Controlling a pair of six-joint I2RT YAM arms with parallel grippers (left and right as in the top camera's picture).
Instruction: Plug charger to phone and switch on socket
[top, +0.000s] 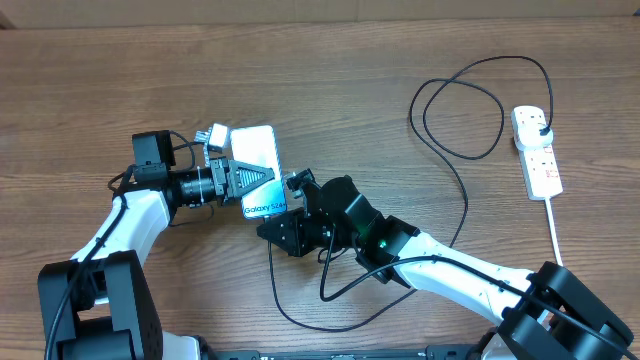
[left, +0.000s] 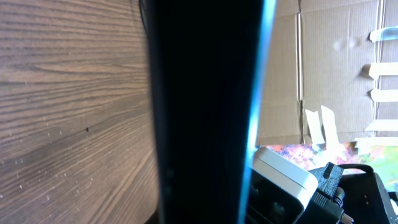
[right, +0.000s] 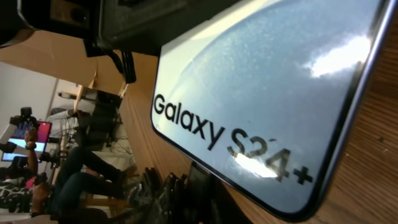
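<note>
Blue-lit phone sits clamped in the left hand; right hand at its lower edge, grip unclear.

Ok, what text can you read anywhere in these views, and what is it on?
"Galaxy S24+": on the phone screen, clear in the right wrist view and just legible overhead.
Red marks on the socket: too small to read.
Left wrist view: no readable text.
</note>
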